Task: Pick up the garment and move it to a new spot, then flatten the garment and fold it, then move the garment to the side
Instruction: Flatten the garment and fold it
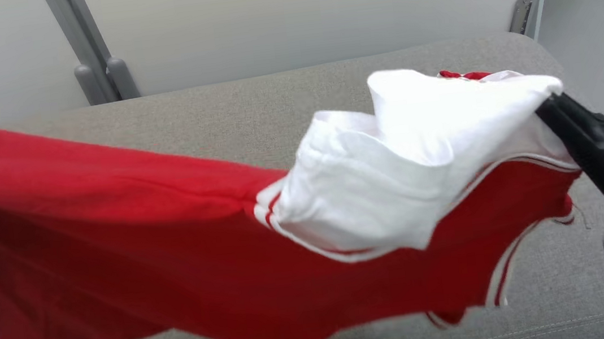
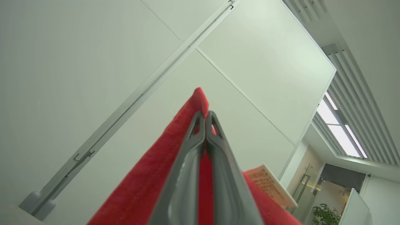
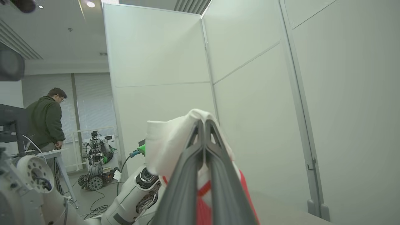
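- Two pale partition panels (image 1: pixel 290 17) fill the top of the head view, with grey posts at upper left and upper right.
- Below them a grey padded surface (image 1: pixel 270 90) runs across the middle and bottom of the frame.
- Stretched across that surface, from the left edge almost to the right edge, hangs the garment (image 1: pixel 117 242). It is held up at both ends, red body sagging in the middle. I can't tell whether its blurred lower hem brushes the padding or hangs just clear.
- Right of centre, a white sleeve (image 1: pixel 394 181) lies bunched and folded over the red cloth.
- At the left of the right wrist view a person (image 3: pixel 45 120) stands at a desk, well apart from the work.
- The right gripper (image 1: pixel 547 104), at the right edge of the head view, has its jaws pressed together on the bunched sleeve.
- The left gripper (image 2: pixel 206 117), at centre bottom of its wrist view, is clamped on a red edge.
- A small printed label (image 2: pixel 268 184) sticks out at lower right of that view.
- What could go wrong, to my eye:
  - Each hold is a thin pinch near an edge, so pulling the arms further apart could tug the cloth free.
  - The sleeve is crumpled in the right-hand grip, so it would likely land creased and need smoothing.
  - A low hem dragging over the padding could roll under.
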Robot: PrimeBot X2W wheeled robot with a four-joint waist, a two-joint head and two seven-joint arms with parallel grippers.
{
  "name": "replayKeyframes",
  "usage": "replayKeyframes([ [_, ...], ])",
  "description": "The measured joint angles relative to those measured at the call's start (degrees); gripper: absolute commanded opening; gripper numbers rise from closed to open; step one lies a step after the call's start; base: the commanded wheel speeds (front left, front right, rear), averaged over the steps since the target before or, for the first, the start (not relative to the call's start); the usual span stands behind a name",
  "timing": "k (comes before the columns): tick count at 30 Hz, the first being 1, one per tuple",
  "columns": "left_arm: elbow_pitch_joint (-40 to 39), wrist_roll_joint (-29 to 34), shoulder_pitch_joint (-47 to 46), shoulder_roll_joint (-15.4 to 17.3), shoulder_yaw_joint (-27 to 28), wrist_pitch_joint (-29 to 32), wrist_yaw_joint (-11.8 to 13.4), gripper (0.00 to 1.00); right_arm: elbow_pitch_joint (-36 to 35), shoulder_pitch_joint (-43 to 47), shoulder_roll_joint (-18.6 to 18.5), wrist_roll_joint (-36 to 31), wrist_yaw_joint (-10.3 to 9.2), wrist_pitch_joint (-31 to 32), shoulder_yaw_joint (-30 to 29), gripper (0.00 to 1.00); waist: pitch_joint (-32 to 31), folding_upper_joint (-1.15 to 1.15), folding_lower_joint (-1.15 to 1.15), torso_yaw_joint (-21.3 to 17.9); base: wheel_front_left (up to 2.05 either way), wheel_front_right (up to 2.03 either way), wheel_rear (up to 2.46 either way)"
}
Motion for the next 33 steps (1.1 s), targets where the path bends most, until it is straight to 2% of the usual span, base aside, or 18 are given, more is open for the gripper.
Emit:
replayKeyframes([
  [6, -11.56, -0.69, 1.43, 1.99, 2.99, 3.89, 0.25, 0.00, -5.97, 0.06, -2.27, 3.47, -3.60, 0.65, -3.67, 0.00, 0.60, 0.00, 0.00, -0.06, 0.00, 0.00, 0.00],
  [9, -12.88, -1.35, 2.70, 2.15, 5.21, 5.98, 0.25, 0.00, -5.77, 0.73, -2.38, 6.19, -5.52, 1.21, -4.64, 0.00, 2.00, 0.00, 0.00, -0.05, 0.00, 0.00, 0.00],
  [12, -11.38, -3.33, 3.33, 2.08, 5.97, 8.59, 0.25, 0.00, -2.76, 1.05, -2.46, 9.37, -6.58, 2.11, -5.28, 0.00, 3.84, 0.00, 0.00, 0.05, 0.00, 0.00, 0.00],
  [18, -0.93, -4.28, 0.37, 3.39, 3.00, 14.60, 0.26, 0.00, 8.33, -1.77, -3.11, 16.13, -8.44, 7.62, -3.35, 0.00, 8.09, 0.00, 0.00, 0.57, 0.00, 0.00, 0.00],
  [21, 4.65, -3.90, -5.97, 4.27, -1.80, 18.12, 0.26, 0.00, 14.93, -7.74, -3.21, 18.91, -9.58, 11.48, -2.00, 0.00, 10.36, 0.00, 0.00, 0.98, 0.00, 0.00, 0.00],
  [24, 10.90, -1.76, -14.10, 4.49, -6.38, 20.41, 0.26, 0.00, 22.30, -16.19, -2.14, 19.03, -11.35, 13.71, -2.29, 0.00, 12.69, 0.00, 0.00, 1.46, 0.00, 0.00, 0.00],
  [27, 17.25, 1.31, -22.42, 3.11, -9.09, 20.94, 0.26, 0.00, 28.59, -26.64, 0.12, 15.95, -12.51, 13.80, -4.47, 0.00, 15.05, 0.00, 0.00, 2.00, 0.00, 0.00, 0.00],
  [28, 17.25, 1.31, -22.42, 3.11, -9.09, 20.94, 0.26, 0.00, 28.59, -26.64, 0.12, 15.95, -12.51, 13.80, -4.47, 0.00, 15.05, 0.00, 0.00, 2.00, 0.00, 0.00, 0.00],
  [33, 25.13, 7.53, -38.91, -3.71, -9.53, 16.48, 0.23, 0.00, 36.93, -44.85, 2.35, 4.72, -12.61, 9.44, -8.75, 0.00, 19.03, 0.00, 0.00, 3.02, 0.00, 0.00, 0.00],
])
